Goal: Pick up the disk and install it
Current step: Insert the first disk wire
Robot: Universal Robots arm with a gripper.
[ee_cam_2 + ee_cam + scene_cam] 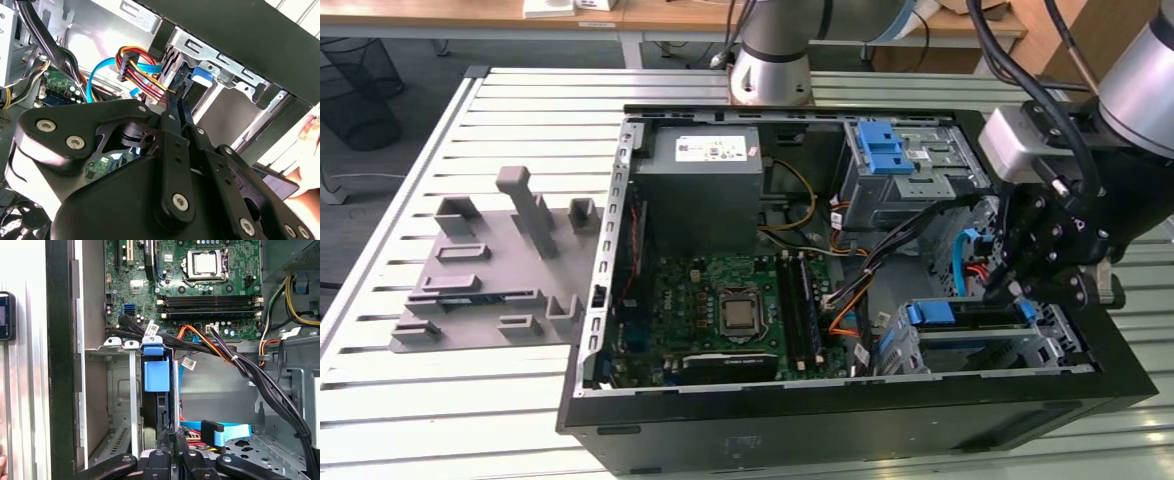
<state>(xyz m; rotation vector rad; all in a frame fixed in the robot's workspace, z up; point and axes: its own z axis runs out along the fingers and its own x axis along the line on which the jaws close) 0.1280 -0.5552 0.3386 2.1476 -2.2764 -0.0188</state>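
Slatted metal table carries an open black computer case, lying on its side with the interior facing up. To the exterior view's left of the case sits a grey moulded fixture with several upright posts.

Inside the case: grey power-supply box at the far end, green motherboard with its processor socket in the middle, and a metal drive cage with a blue latch at the far corner on the exterior view's right. A bundle of black, orange and yellow cables runs across the board toward the drive bays.

Robot arm enters from the exterior view's right; its black gripper hangs over the near drive bay, fingers pressed together at the tips, with nothing visibly between them in the second wrist view.

The disk stands on edge in that bay, blue carrier frame uppermost, just beside the gripper tips. In the first wrist view the blue carrier tab sits directly in line with the fingers. Contact between fingertips and carrier: cannot tell.

1 blue data ribbon lies near the bay.
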